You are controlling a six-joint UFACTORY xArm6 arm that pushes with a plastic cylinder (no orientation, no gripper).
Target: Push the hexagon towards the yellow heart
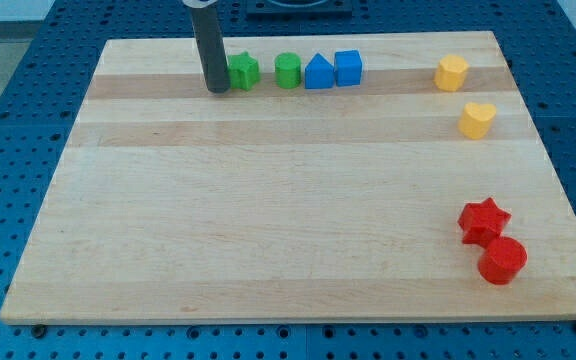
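Note:
The yellow hexagon [451, 73] lies near the view's top right of the wooden board [268, 220]. The yellow heart [477, 119] lies just below it and slightly to the right, a small gap apart. My tip [217, 90] is far to the left of both, at the view's top left, touching or almost touching the left side of a green star [243, 71].
A row runs along the top: the green star, a green cylinder [287, 70], a blue triangle [319, 72] and a blue cube [348, 67]. A red star [484, 220] and a red cylinder [502, 260] lie together at the lower right, near the board's right edge.

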